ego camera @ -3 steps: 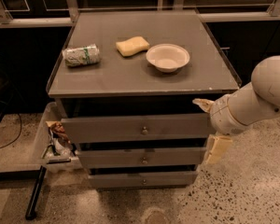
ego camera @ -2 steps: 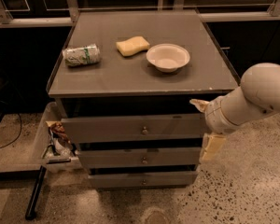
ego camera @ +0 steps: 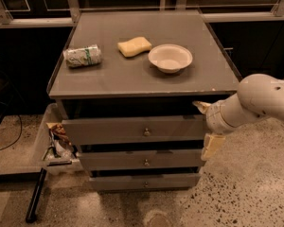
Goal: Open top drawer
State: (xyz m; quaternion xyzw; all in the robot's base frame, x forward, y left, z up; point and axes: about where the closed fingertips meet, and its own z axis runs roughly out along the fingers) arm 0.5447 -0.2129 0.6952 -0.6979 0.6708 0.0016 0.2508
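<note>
The top drawer [ego camera: 113,129] is the widest grey front of the cabinet, under a dark gap below the cabinet top. Its small round metal knob [ego camera: 146,132] sits at the centre. My gripper [ego camera: 206,126] is at the right end of this drawer front, well to the right of the knob. It is open and empty. One cream finger [ego camera: 201,106] points left near the drawer's upper right corner. The other finger [ego camera: 212,146] hangs beside the second drawer [ego camera: 132,159]. The white arm [ego camera: 260,100] reaches in from the right.
On the cabinet top [ego camera: 109,74] lie a crushed can [ego camera: 83,56], a yellow sponge [ego camera: 135,46] and a white bowl [ego camera: 170,58]. A third drawer [ego camera: 142,181] is lowest. A clear bin with trash [ego camera: 52,145] and a black pole [ego camera: 38,193] stand at the left on the speckled floor.
My arm and gripper have shifted a little to the left, closer to the right end of the top drawer front. The drawers and the things on top have not moved.
</note>
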